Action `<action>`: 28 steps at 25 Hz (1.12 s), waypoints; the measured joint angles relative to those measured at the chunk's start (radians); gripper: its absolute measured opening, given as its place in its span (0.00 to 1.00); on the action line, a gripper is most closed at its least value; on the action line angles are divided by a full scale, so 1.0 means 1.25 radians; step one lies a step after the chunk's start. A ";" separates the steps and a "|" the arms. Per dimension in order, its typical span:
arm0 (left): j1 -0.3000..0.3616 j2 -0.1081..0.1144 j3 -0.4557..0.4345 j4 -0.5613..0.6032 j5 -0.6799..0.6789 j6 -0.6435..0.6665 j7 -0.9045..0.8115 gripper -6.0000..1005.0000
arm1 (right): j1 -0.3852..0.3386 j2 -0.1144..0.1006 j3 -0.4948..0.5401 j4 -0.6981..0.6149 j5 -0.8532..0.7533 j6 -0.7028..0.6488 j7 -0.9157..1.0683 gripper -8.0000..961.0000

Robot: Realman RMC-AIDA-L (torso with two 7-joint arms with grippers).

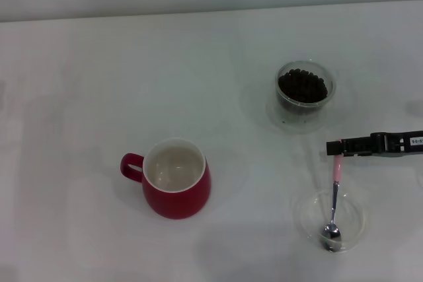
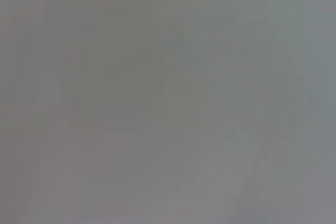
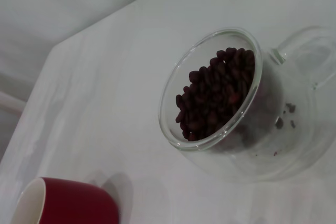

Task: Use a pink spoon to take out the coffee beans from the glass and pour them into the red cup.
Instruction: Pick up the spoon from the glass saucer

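Item: pink spoon (image 1: 335, 199), a slim teaspoon with a metal bowl and a pale pink handle; its bowl lies inside a shallow clear dish (image 1: 304, 211) at the table's (image 1: 99, 64) near right, the handle sloping up over the rim towards the far side. Likely light, rigid and rather slick on the metal part; best taken by the pink handle near its upper end, well away from the bowl. Right gripper (image 1: 332, 147): reaches in from the right edge, its tip at the handle's top; whether it grips the spoon or merely meets it, I cannot tell. Left gripper: not seen in any view. Glass (image 1: 305, 88): stands beyond the spoon directly on the table, thick-walled, breakable, apt to slide if nudged. Coffee beans (image 1: 303, 86): fill the glass about halfway, tiny, hard, loose, prone to roll off a shallow bowl; a few crumbs show in the glass's clear lower part. Red cup (image 1: 176, 179): well left of the spoon, upright, white interior empty, handle pointing left; glossy, heavy, stable.
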 joint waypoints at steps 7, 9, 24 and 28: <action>0.000 0.000 0.000 -0.001 -0.001 0.000 0.000 0.76 | 0.002 0.000 0.000 0.000 0.000 0.002 0.002 0.59; 0.000 0.000 0.000 -0.001 -0.001 0.000 0.000 0.76 | 0.001 0.000 0.000 0.001 0.000 0.002 0.002 0.51; 0.001 0.001 -0.001 -0.001 -0.003 0.000 0.000 0.76 | -0.002 0.000 0.003 0.001 0.001 -0.005 0.005 0.21; 0.002 0.001 -0.001 -0.001 -0.004 0.001 0.000 0.76 | -0.002 0.000 0.004 0.001 0.001 -0.007 0.008 0.18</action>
